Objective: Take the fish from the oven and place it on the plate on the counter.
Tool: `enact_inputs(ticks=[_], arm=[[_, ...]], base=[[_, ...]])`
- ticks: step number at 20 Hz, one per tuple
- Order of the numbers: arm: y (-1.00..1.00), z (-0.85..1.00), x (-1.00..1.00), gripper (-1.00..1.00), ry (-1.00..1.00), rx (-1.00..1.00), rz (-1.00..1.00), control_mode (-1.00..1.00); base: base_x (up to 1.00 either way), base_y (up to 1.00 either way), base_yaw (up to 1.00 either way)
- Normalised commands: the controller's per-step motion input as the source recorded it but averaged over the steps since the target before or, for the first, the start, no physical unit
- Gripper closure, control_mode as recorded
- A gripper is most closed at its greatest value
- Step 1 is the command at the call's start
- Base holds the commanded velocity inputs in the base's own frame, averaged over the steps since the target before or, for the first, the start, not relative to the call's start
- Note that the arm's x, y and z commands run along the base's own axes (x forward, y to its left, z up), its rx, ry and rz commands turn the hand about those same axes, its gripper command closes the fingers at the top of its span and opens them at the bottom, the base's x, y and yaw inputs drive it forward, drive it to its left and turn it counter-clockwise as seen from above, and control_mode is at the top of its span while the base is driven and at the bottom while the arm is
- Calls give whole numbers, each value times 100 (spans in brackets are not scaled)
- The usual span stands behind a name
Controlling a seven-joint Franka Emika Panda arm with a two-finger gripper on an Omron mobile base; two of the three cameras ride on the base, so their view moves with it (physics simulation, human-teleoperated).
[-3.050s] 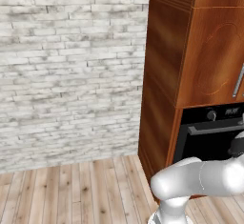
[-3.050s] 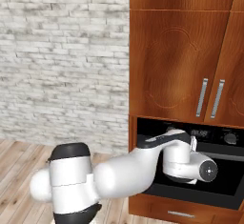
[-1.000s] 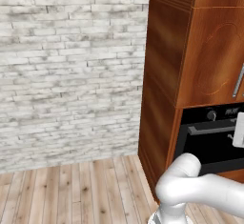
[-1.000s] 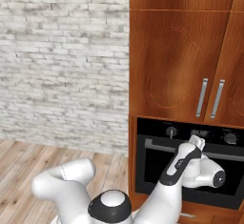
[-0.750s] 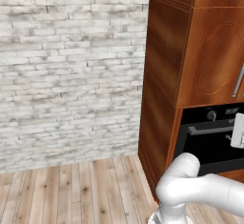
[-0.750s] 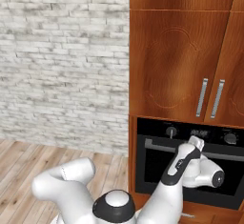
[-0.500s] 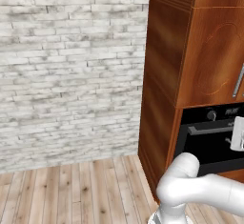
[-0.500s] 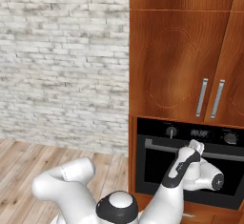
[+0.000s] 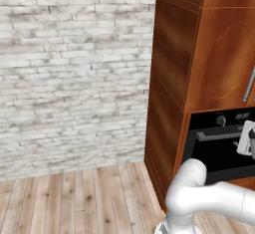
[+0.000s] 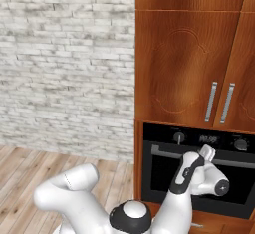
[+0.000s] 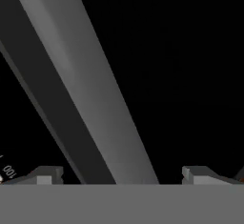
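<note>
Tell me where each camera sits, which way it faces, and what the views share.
Left base view: behind the arm, left; faces brick wall, cabinets, oven; white arm lower right.
Right base view: behind, right; faces the oven; arm reaches its handle.
Hand view: on the hand, facing the handle close up; fingertips apart.
Shared: oven and handle.

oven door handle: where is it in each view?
Left base view: oven handle, right edge, a grey bar under the control panel.
Right base view: lower right, the bar runs behind the wrist.
Hand view: wide grey diagonal bar between the open gripper tips.
Shared landmark: oven knob.
</note>
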Motion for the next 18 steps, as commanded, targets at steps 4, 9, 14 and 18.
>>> enact_inputs(ticks=[4,9,14,18], arm=[[-14,-2,45,-100,0,0,-12,-100],[-9,-19,31,-100,1,0,-9,-100],[-1,-16,16,-100,0,0,-4,-100],[0,-38,19,-100,0,0,-3,-100]], base=[[0,0,0],[0,0,0],[0,0,0],[0,0,0]])
